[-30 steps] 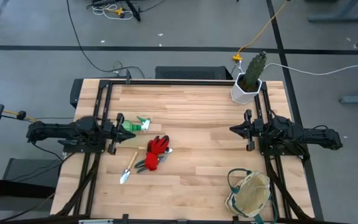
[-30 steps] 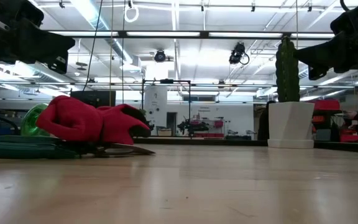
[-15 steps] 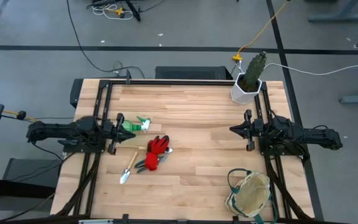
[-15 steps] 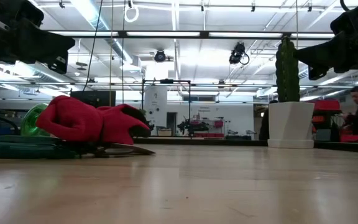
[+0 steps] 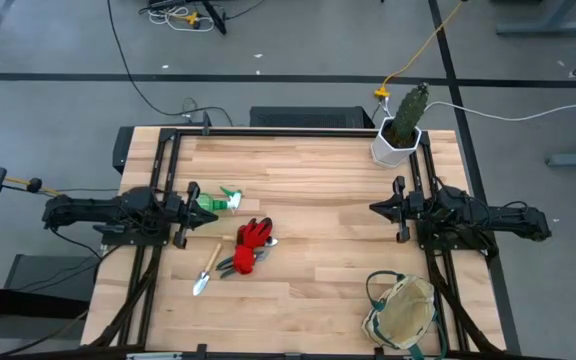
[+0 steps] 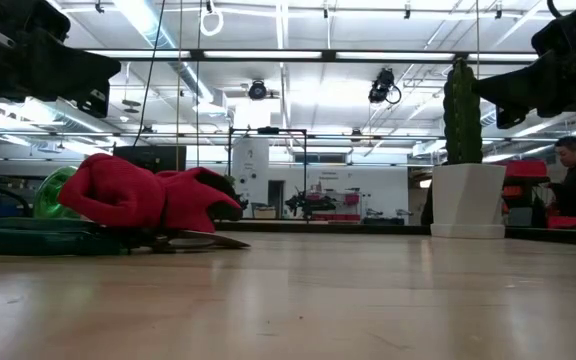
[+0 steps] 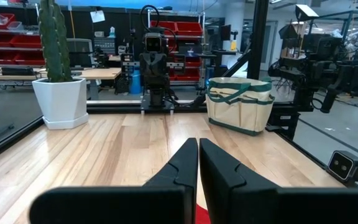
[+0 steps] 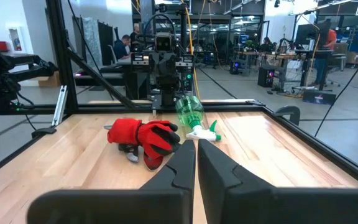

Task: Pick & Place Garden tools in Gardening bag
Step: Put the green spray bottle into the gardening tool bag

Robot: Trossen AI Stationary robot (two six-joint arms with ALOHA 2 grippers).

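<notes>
Nothing is packed yet: the gardening bag [image 5: 401, 312] sits at the surface's [image 5: 318, 170] near right corner, apparently holding no tool, while every tool lies at the left side. From largest to smallest, the red-and-black gloves [image 5: 252, 243] lie heaped over the pruners [image 5: 231, 266], the green-and-white spray bottle [image 5: 214, 201] lies just on the far side of the left claw [image 5: 194, 212], and the trowel [image 5: 206, 270] lies nearest the near edge. Both claws are closed and empty; the right claw [image 5: 398, 209] waits at the right edge, well apart from the tools.
</notes>
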